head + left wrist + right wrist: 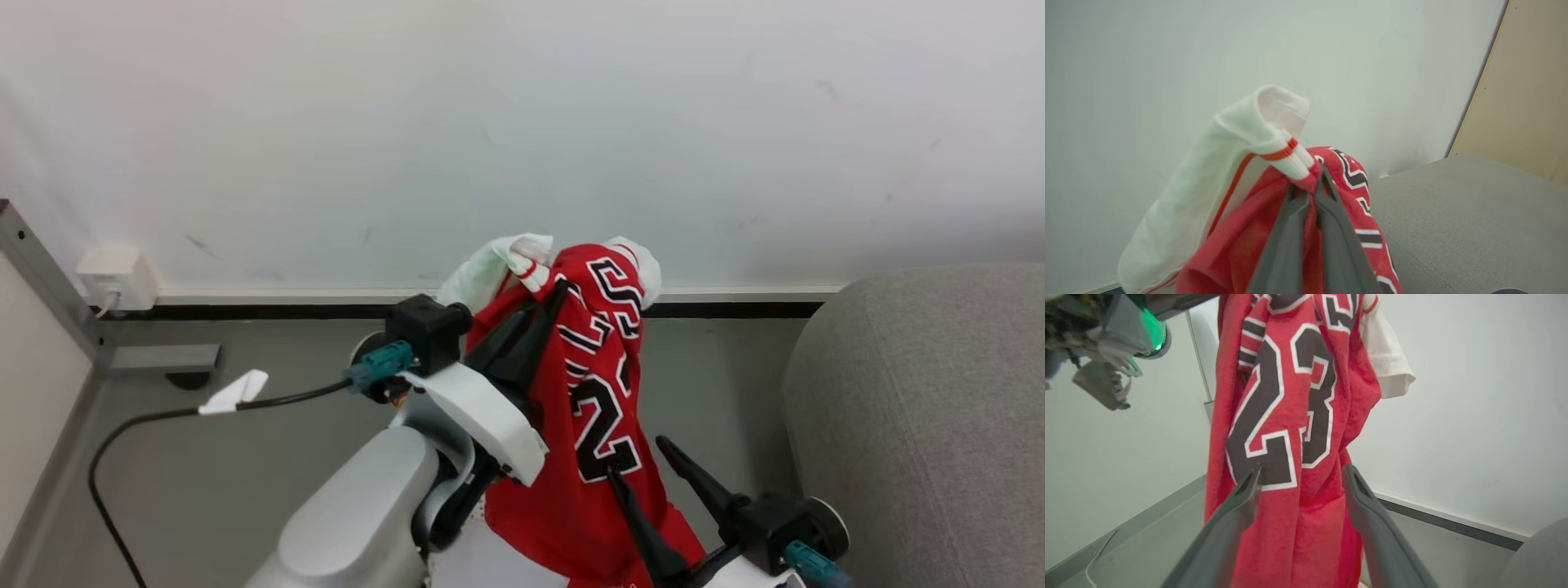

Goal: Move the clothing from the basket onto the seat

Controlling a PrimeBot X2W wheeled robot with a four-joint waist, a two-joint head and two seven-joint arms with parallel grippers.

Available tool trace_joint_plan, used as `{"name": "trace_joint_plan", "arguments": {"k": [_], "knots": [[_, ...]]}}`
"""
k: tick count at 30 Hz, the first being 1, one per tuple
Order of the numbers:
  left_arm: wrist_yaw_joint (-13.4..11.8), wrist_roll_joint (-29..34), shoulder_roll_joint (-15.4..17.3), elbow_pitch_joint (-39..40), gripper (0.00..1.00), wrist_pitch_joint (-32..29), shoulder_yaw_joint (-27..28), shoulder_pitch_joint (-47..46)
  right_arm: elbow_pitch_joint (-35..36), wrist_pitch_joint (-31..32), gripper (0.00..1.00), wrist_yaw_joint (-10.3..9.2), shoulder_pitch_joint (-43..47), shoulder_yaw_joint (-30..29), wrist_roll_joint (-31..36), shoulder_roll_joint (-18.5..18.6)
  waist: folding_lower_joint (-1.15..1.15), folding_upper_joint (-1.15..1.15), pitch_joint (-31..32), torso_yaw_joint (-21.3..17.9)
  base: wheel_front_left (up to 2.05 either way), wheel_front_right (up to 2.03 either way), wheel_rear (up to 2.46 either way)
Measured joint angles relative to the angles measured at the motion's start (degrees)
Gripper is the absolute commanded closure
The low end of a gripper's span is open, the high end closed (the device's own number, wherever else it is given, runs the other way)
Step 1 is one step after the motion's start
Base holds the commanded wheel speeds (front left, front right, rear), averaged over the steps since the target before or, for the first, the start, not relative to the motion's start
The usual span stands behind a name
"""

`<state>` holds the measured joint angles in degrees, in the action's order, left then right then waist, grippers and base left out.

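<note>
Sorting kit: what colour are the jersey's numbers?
Black, outlined white, on the red jersey; the right wrist view shows it best.

White wall box [117, 278] was mounted low on the white wall [522, 122], with a thin wire leaving its lower edge. White skirting [286, 292] ran rightward from the box, with a black strip [269, 311] directly beneath it. Grey floor [245, 457] lay below the box. A holed grey metal post [49, 282] slanted just left of the box, with a beige panel [33, 425] below-left. A short grey bar [163, 357] sat just below the box.
</note>
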<state>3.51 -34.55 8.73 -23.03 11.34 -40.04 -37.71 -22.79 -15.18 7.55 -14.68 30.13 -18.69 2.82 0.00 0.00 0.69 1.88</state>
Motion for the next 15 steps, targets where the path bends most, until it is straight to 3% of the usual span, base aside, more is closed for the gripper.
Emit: {"name": "trace_joint_plan", "arguments": {"k": [6,15], "knots": [[0.6,-0.9,-1.2,2.1,1.00,-1.8,-2.7,0.9,-7.7,0.0,0.00,0.00,-4.9,4.5,-3.9,0.2,0.00,0.00,0.1,2.9,0.00,0.00,0.00],[1.5,-0.8,-2.3,4.8,1.00,-4.2,-7.5,3.7,-12.7,0.0,0.00,0.00,-9.3,5.6,-6.1,0.5,0.00,0.00,0.4,7.1,0.00,0.00,0.00]]}}
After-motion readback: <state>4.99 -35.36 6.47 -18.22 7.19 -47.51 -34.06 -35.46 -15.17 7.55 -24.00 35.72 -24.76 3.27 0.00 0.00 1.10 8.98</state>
